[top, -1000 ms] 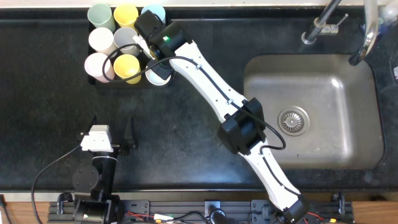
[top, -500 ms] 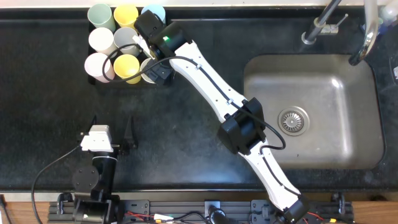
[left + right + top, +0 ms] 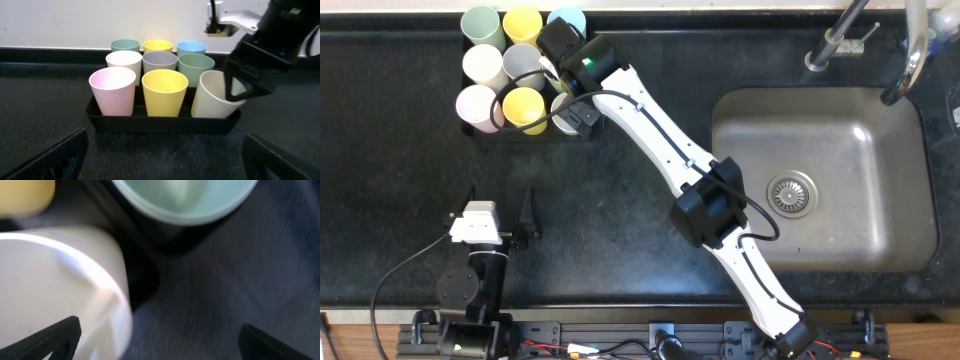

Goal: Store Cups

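A black tray (image 3: 165, 123) at the counter's back left holds several cups: pink (image 3: 113, 91), yellow (image 3: 164, 92), white, grey, green and blue. A cream cup (image 3: 212, 96) leans tilted in the tray's front right corner slot. My right gripper (image 3: 246, 82) hangs right at that cup's rim, its fingers spread open. In the right wrist view the cream cup (image 3: 60, 280) lies close under the right gripper (image 3: 162, 340), with a pale green cup (image 3: 185, 195) beyond it. The left gripper (image 3: 502, 205) rests open and empty near the counter's front left, facing the tray.
A steel sink (image 3: 820, 180) with a tap (image 3: 835, 40) takes up the right side of the black counter (image 3: 620, 220). The right arm (image 3: 660, 140) stretches diagonally across the middle. A wall stands just behind the tray.
The right gripper has shifted slightly to the right at the cream cup in the top view. The left arm has not moved.
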Robot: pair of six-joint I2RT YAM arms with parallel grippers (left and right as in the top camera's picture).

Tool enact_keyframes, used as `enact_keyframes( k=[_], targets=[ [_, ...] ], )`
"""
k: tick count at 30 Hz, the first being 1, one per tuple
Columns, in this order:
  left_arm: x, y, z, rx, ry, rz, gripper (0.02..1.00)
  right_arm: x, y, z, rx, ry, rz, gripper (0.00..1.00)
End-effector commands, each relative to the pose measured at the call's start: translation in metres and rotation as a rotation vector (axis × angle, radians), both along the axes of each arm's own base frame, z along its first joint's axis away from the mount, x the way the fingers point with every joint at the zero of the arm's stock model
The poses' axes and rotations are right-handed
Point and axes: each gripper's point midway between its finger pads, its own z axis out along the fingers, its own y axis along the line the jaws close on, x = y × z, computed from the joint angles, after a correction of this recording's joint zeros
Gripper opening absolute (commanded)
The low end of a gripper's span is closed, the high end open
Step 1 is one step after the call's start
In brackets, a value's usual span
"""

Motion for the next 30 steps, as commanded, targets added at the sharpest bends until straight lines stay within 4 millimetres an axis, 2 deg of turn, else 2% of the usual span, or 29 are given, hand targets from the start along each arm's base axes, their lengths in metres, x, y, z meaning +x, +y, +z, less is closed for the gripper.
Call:
enact_keyframes(
  k=[1, 4, 8, 10, 12, 14, 15, 18, 21, 23, 25, 27, 30],
  targets=[
    [0.000, -0.001, 0.001, 0.017, -0.007, -0.007, 0.998, -0.010, 0.002, 0.039, 0.060, -0.007, -0.011, 0.996],
    [0.000, -0.001, 0.001, 0.017, -0.007, -0.008, 0.998, -0.027, -0.004, 0.072, 0.122, 0.027, -0.003, 0.998],
    [0.000, -0.001, 0.001, 0.017, -0.007, -0.008, 0.998, -0.017, -0.013, 0.118, 0.219, -0.068, -0.055, 0.998],
    [0.000, -0.001, 0.001, 0.017, -0.007, -0.008, 0.998, -0.010, -0.017, 0.134, 0.250, -0.107, -0.066, 0.998],
    [0.000, -0.001, 0.001, 0.017, -0.007, -0.007, 0.998, -0.006, -0.032, 0.147, 0.243, -0.141, -0.092, 0.996],
    [0.000, -0.001, 0.001, 0.017, -0.007, -0.008, 0.998, -0.006, -0.051, 0.163, 0.227, -0.177, -0.128, 0.998],
    [0.000, -0.001, 0.001, 0.017, -0.007, -0.007, 0.998, -0.001, -0.066, 0.176, 0.221, -0.222, -0.188, 0.996],
    [0.000, -0.001, 0.001, 0.017, -0.007, -0.008, 0.998, 0.007, -0.118, 0.223, 0.242, -0.347, -0.357, 0.998],
    [0.000, -0.001, 0.001, 0.017, -0.007, -0.007, 0.998, 0.002, -0.176, 0.260, 0.271, -0.405, -0.481, 0.996],
    [0.000, -0.001, 0.001, 0.017, -0.007, -0.008, 0.998, -0.010, -0.216, 0.266, 0.252, -0.393, -0.569, 0.998],
    [0.000, -0.001, 0.001, 0.017, -0.007, -0.008, 0.998, -0.032, -0.250, 0.258, 0.221, -0.333, -0.648, 0.998],
    [0.000, -0.001, 0.001, 0.017, -0.007, -0.008, 0.998, -0.069, -0.278, 0.238, 0.195, -0.231, -0.702, 0.996],
    [0.000, -0.001, 0.001, 0.017, -0.007, -0.008, 0.998, -0.130, -0.303, 0.202, 0.199, -0.078, -0.766, 0.998]
  ],
)
